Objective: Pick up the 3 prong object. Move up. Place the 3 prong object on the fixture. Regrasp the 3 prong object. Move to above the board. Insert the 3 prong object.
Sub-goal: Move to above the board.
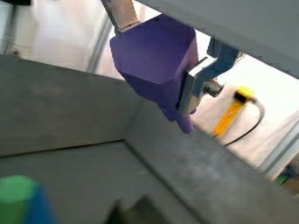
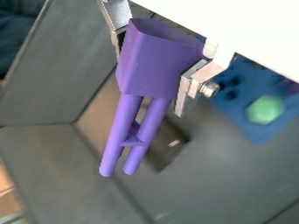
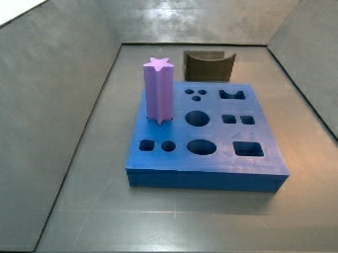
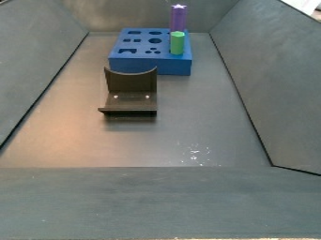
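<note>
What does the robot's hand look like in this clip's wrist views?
In both wrist views the hand has flat silver metal finger plates, one carrying a silver bracket with a bolt head. A pale housing shows above it. No cables or markings on the hand show, and neither side view has the arm in frame.

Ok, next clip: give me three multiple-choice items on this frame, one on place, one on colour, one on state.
1. Where is the 3 prong object?
A. in the tool, off the floor
B. on the fixture
C. in the board

2. What colour is the board?
A. green
B. blue
C. brown

3. What is on the fixture?
A. the star post
B. the 3 prong object
C. nothing

Answers:
1 A: both wrist views show it between the tool's plates, prongs hanging free.
2 B: both side views show a blue block.
3 C: both side views show it bare; the star post stands in the board.
</note>
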{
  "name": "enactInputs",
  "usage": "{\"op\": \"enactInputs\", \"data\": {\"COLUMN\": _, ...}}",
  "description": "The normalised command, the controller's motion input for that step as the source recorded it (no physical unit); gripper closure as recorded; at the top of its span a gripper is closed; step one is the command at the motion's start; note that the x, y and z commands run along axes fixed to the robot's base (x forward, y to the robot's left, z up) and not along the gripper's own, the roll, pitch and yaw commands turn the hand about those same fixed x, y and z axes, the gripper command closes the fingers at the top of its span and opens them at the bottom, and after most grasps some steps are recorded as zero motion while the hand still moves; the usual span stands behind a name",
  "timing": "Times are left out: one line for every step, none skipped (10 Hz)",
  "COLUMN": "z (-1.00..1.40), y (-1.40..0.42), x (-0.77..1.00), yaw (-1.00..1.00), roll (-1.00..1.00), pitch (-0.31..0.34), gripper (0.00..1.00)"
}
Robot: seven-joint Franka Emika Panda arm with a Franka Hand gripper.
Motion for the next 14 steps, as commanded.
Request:
{"op": "enactInputs", "data": {"z": 0.28, "y": -1.00, "x": -0.82, "yaw": -0.14, "roll": -1.00, "pitch": -0.074, "gripper": 1.00}}
{"op": "enactInputs", "data": {"z": 0.29, "y": -1.00, "x": -0.89, "yaw": -0.13, "roll": -1.00, "pitch": -0.085, "gripper": 1.00}}
{"op": "enactInputs", "data": {"z": 0.24, "y": -0.79, "x": -0.81, "yaw": -0.13, "roll": -1.00, "pitch": -0.099, "gripper": 1.00}}
{"op": "enactInputs", "data": {"z": 0.16, "y": -0.47, "x": -0.59, "yaw": -0.13, "roll": -1.00, "pitch": -0.113, "gripper": 1.00}}
{"op": "enactInputs", "data": {"z": 0.09, "y": -0.17, "x": -0.38, "yaw": -0.13, "roll": -1.00, "pitch": -0.134, "gripper": 1.00}}
{"op": "enactInputs", "data": {"z": 0.06, "y": -0.05, "x": -0.30, "yaw": -0.12, "roll": -1.00, "pitch": -0.158, "gripper": 1.00}}
{"op": "enactInputs", "data": {"z": 0.04, "y": 0.00, "x": -0.27, "yaw": -0.12, "roll": -1.00, "pitch": -0.182, "gripper": 1.00}}
{"op": "enactInputs", "data": {"z": 0.03, "y": 0.08, "x": -0.24, "yaw": -0.10, "roll": -1.00, "pitch": -0.266, "gripper": 1.00}}
{"op": "enactInputs", "data": {"z": 0.03, "y": 0.12, "x": -0.23, "yaw": -0.08, "roll": -0.89, "pitch": -0.305, "gripper": 1.00}}
{"op": "enactInputs", "data": {"z": 0.03, "y": 0.12, "x": -0.24, "yaw": -0.05, "roll": -0.70, "pitch": -0.312, "gripper": 1.00}}
{"op": "enactInputs", "data": {"z": 0.03, "y": 0.11, "x": -0.24, "yaw": -0.02, "roll": -0.49, "pitch": -0.300, "gripper": 1.00}}
{"op": "enactInputs", "data": {"z": 0.03, "y": 0.10, "x": -0.22, "yaw": -0.01, "roll": -0.37, "pitch": -0.273, "gripper": 1.00}}
{"op": "enactInputs", "data": {"z": 0.02, "y": 0.09, "x": -0.18, "yaw": -0.01, "roll": -0.29, "pitch": -0.236, "gripper": 1.00}}
{"op": "enactInputs", "data": {"z": 0.02, "y": 0.07, "x": -0.15, "yaw": -0.01, "roll": -0.22, "pitch": -0.194, "gripper": 1.00}}
